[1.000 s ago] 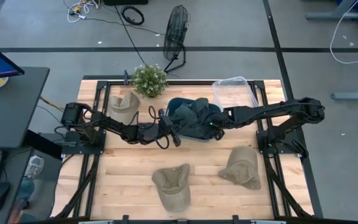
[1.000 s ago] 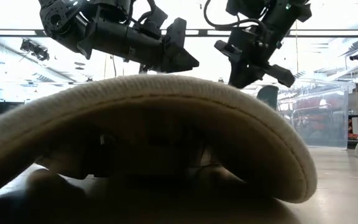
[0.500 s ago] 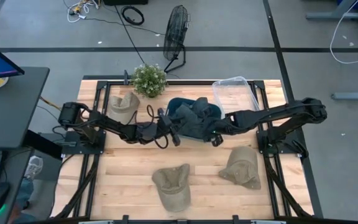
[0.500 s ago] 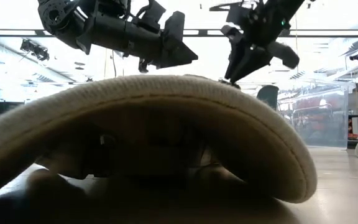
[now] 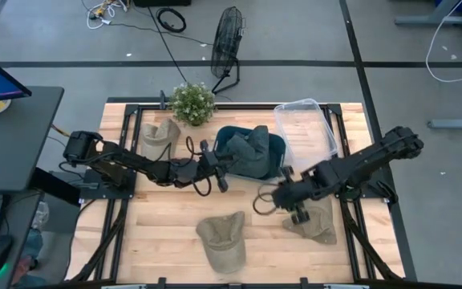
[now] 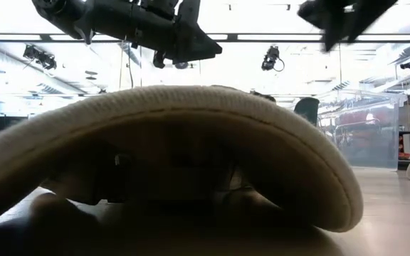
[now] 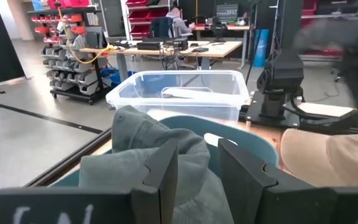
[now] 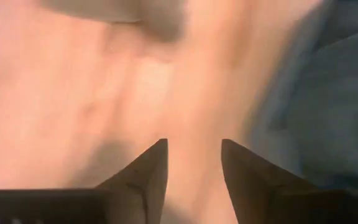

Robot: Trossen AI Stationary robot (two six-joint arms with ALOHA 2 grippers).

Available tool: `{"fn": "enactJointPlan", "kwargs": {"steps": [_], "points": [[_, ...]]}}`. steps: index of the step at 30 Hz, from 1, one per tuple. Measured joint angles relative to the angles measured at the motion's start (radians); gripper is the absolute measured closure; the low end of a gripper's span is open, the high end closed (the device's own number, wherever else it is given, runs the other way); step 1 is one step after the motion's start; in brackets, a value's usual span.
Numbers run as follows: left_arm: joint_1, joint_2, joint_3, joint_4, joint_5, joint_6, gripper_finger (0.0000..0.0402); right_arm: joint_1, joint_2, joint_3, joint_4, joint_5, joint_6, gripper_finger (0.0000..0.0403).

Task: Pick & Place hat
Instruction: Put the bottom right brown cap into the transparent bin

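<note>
You won't find a legible word, number or brand anywhere — only pale, cropped marks on the dark bar of the left wrist mount (image 7: 42,214), too cut off to make out.

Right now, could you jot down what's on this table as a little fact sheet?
Hats: three tan caps, gray-green hat on teal tray
Bin: clear plastic bin, back right
Plant: potted plant, back edge
Left gripper: open, beside the tray
Right gripper: open, empty, over bare wood
</note>
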Motion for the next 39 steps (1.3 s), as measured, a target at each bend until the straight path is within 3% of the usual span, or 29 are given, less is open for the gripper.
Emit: {"fn": "enactJointPlan", "kwargs": {"steps": [3,14,19,24,31,36,39], "points": [[0.000,0.000,0.000,-0.016,0.001,-0.028,0.0282,0.055,-0.001,-0.036,-0.016,-0.061,0.161,0.0231],[-0.002,0.000,0.000,-0.016,0.000,-0.053,0.0282,0.138,0.000,-0.292,0.003,-0.069,0.522,0.0174],[-0.002,0.000,0.000,-0.022,0.000,-0.053,0.0282,0.155,0.000,-0.381,0.036,-0.116,0.543,0.0178],[-0.002,0.000,0.000,-0.027,0.000,-0.049,0.0282,0.161,0.000,-0.436,0.074,-0.132,0.500,0.0223],[-0.002,0.000,0.000,-0.048,0.000,-0.045,0.0282,0.160,0.000,-0.411,0.065,-0.144,0.478,0.0388],[0.000,0.000,0.000,-0.048,0.000,-0.045,0.0282,0.161,0.001,-0.237,-0.072,-0.119,0.462,0.0394],[0.000,0.000,0.000,-0.048,0.000,-0.045,0.0282,0.161,0.001,-0.098,-0.196,-0.007,0.396,0.0397]]}}
